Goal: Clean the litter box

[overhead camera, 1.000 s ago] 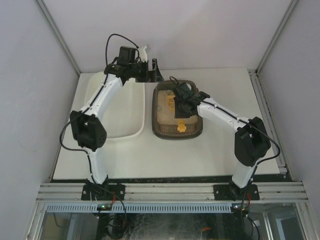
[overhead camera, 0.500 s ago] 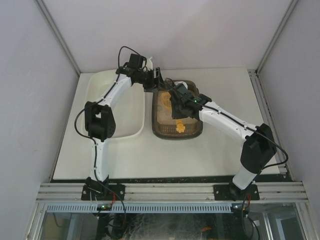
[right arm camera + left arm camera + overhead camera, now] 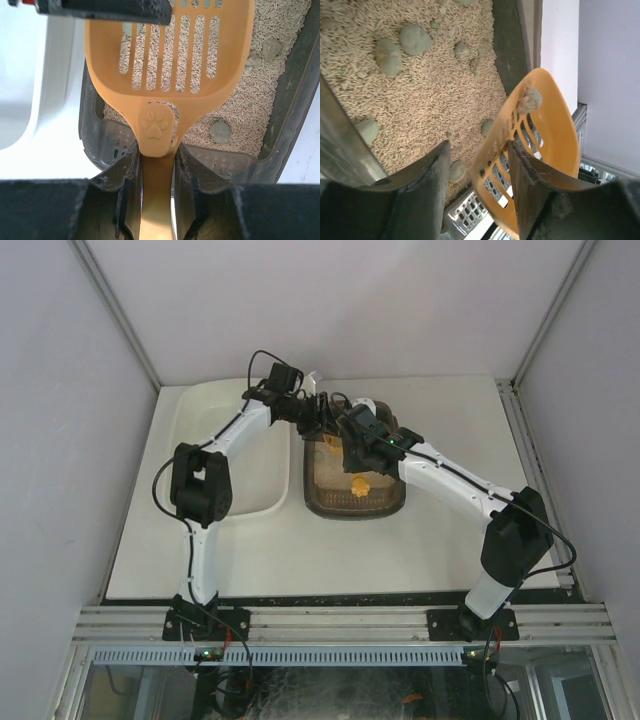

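My right hand (image 3: 156,160) is clamped on the handle of the orange scoop (image 3: 170,60), and the scoop's slotted bowl is over the litter box (image 3: 312,502). The box sits toward the far middle of the tabletop (image 3: 450,420). It holds beige litter (image 3: 420,90) dotted with grey-green clumps (image 3: 388,56), and one clump lies in the scoop. My left hand (image 3: 477,150) hovers at the box's far end beside the scoop's tip, fingers partway apart, gripping nothing I can see. A white tub (image 3: 250,465) stands just left of the box.
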Available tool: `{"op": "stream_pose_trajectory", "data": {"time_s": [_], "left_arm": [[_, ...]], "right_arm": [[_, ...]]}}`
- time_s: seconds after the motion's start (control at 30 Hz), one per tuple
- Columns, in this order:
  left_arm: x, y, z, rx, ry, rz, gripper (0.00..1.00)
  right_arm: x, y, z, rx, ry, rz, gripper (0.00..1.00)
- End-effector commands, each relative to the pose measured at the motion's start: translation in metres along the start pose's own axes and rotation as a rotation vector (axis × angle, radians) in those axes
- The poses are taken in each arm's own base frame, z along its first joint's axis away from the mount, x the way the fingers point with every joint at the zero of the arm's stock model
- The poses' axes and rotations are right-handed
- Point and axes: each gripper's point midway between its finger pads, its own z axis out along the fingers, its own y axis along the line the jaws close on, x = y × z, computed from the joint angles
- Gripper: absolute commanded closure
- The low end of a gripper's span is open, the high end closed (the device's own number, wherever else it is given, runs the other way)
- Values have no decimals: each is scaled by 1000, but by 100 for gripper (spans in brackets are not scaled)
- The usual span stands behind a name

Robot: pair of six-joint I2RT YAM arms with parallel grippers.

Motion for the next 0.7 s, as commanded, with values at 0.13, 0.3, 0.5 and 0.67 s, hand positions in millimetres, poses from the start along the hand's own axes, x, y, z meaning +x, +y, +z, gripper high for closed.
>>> {"op": "stream_pose_trajectory", "data": {"time_s": [0.13, 0.3, 0.5, 0.67], "left_arm": [[-5, -53, -25, 144, -45, 48, 80], [-5, -58, -31, 159, -62, 53, 100], [-9, -56, -44, 146, -158, 126, 100], [-18, -64, -62, 174, -337, 200, 100]], "right_arm": [[-37, 15, -12, -54, -125, 24, 100], [-27, 12, -7, -69, -90, 47, 76], [-19, 3, -15, -265, -93, 204, 30], [-7, 6, -21, -611, -51, 416, 29]]}}
